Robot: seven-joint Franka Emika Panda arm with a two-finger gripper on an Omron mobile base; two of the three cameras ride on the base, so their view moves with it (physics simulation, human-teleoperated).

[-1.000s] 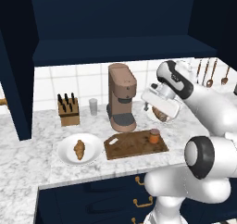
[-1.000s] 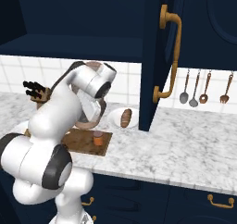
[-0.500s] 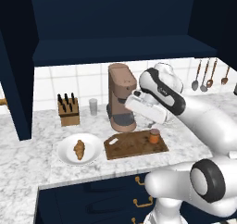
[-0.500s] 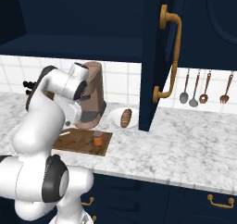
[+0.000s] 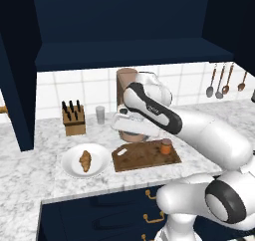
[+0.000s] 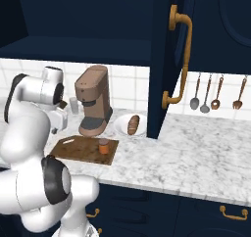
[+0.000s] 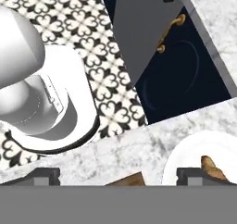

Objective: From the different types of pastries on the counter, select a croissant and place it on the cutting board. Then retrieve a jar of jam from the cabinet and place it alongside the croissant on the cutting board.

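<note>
Gripper (image 7: pixel 118 176) is spread wide with nothing between its tips, hanging over the counter (image 5: pixel 30 160) near the cutting board's (image 5: pixel 142 158) left end. The croissant (image 5: pixel 85 161) sits on a white plate (image 5: pixel 102 158) just left of the board, toward the counter's front edge. The jar of jam (image 5: pixel 166 146) stands on the board's right end. A brown coffee machine (image 6: pixel 93 104) rises behind the board, with the knife block (image 5: pixel 73 119) and cup (image 5: pixel 100 114) along the back wall. The darker loaf (image 6: pixel 133 124) lies on another plate (image 6: pixel 122 126) right of the machine.
</note>
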